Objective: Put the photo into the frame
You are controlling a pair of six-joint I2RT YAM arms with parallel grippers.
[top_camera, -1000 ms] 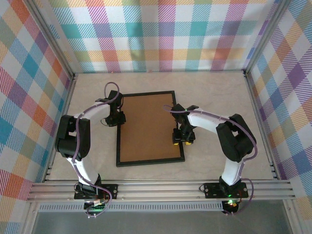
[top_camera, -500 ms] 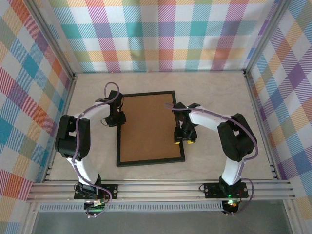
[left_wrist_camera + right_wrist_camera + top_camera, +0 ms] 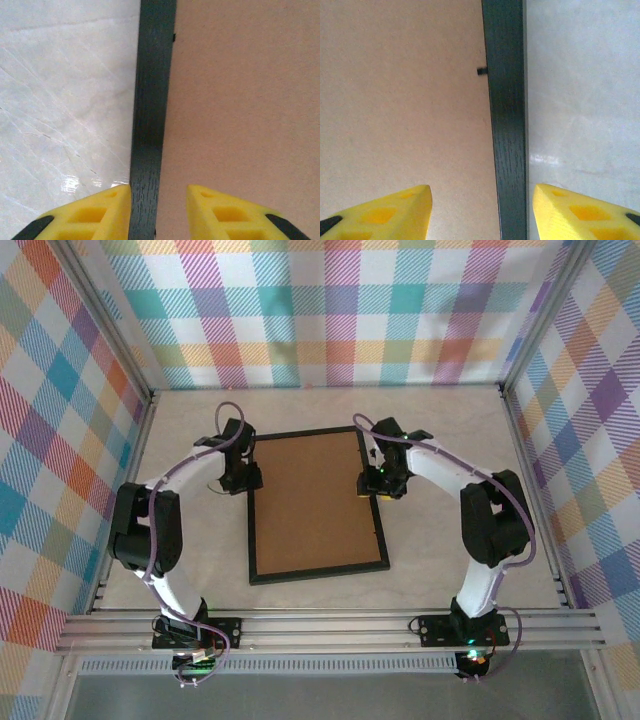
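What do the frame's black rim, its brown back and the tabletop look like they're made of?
The frame's black rim: likely wood or wood-look composite, matte, with fine grain lines. Its brown back: probably fibreboard, dull, evenly speckled. The tabletop: pale marble-look surface, veined and glossy where light reflects; real stone or laminate is unclear.

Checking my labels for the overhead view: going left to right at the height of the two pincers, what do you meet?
In order: plaid left wall → left pincer → frame → right pincer → plaid right wall.
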